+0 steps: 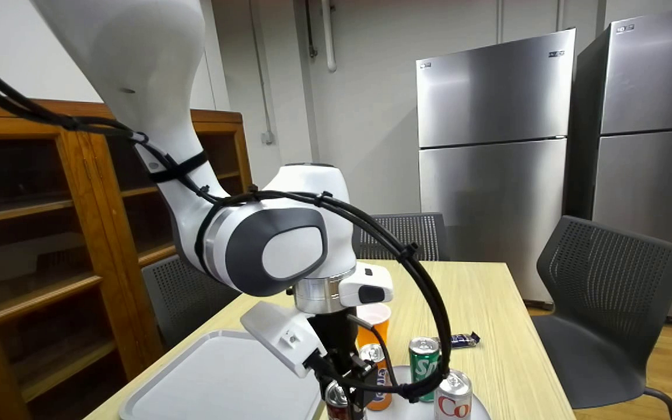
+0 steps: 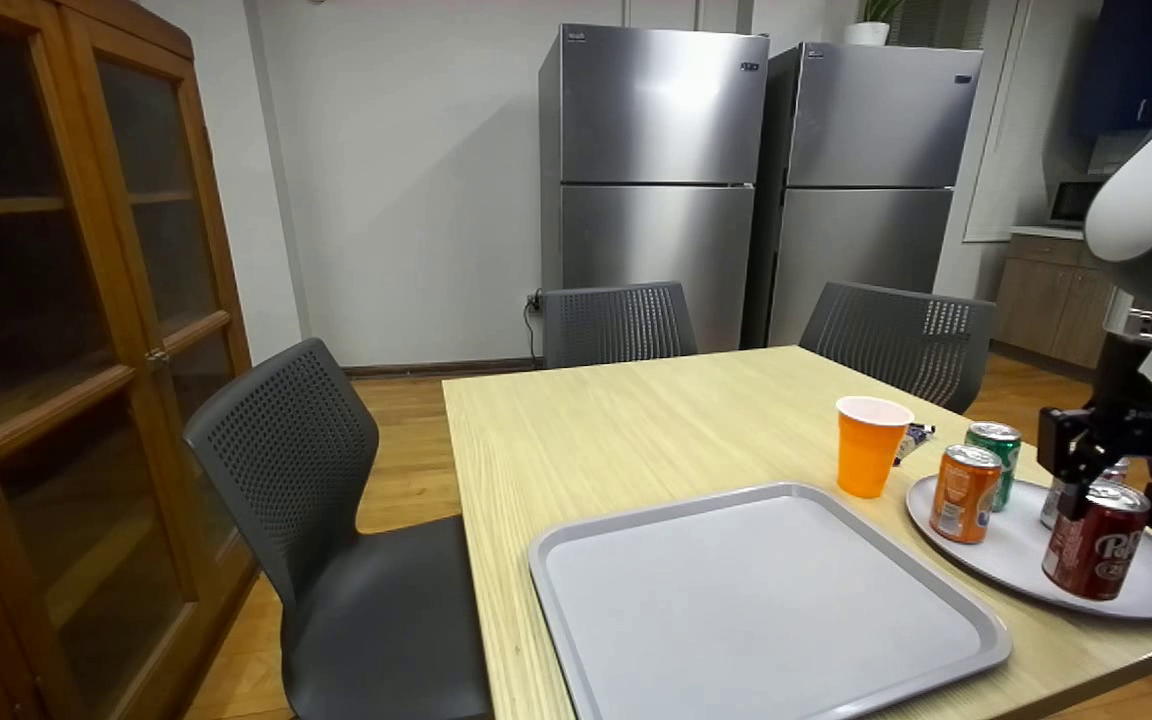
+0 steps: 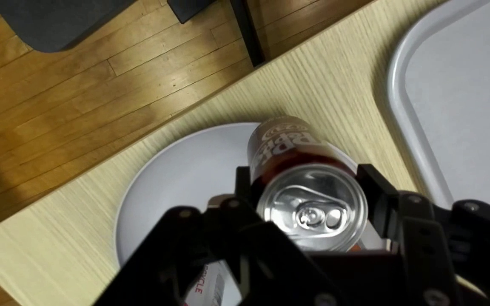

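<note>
A dark red Dr Pepper can is held over the near side of a round grey plate. My gripper comes down from above with a finger against each side of the can, near its top. In the wrist view the shiny lid of the can sits between the black fingers, and the gripper is shut on it. Whether the can's base touches the plate I cannot tell. On the same plate are an orange can, a green Sprite can and a silver Coke can, partly hidden behind the gripper in an exterior view.
A large grey tray lies on the wooden table beside the plate. An orange cup and a wrapped bar stand and lie behind the cans. Dark chairs surround the table. Black cables loop off the arm.
</note>
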Available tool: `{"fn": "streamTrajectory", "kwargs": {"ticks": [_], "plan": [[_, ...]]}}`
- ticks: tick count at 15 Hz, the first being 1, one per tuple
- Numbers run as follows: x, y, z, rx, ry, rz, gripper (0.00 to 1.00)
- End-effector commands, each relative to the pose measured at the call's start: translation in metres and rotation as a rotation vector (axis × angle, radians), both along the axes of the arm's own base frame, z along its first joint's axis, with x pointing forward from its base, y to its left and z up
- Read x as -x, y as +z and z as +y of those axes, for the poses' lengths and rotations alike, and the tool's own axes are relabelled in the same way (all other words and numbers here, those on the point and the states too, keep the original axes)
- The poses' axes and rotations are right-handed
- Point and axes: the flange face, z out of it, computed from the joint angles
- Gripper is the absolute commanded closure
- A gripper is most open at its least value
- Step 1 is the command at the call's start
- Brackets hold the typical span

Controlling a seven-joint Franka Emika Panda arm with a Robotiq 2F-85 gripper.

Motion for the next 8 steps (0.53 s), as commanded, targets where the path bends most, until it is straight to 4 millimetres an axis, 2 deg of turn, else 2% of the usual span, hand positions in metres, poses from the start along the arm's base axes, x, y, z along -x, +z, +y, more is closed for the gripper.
{"fn": "streamTrajectory", "kwargs": {"ticks": [1,8], "plan": [[-0.003,0.003,-0.019,0.012,-0.033,0.007,0.62],[-0.017,0.002,-0.042,0.035,-0.059,-0.001,0.62]]}}
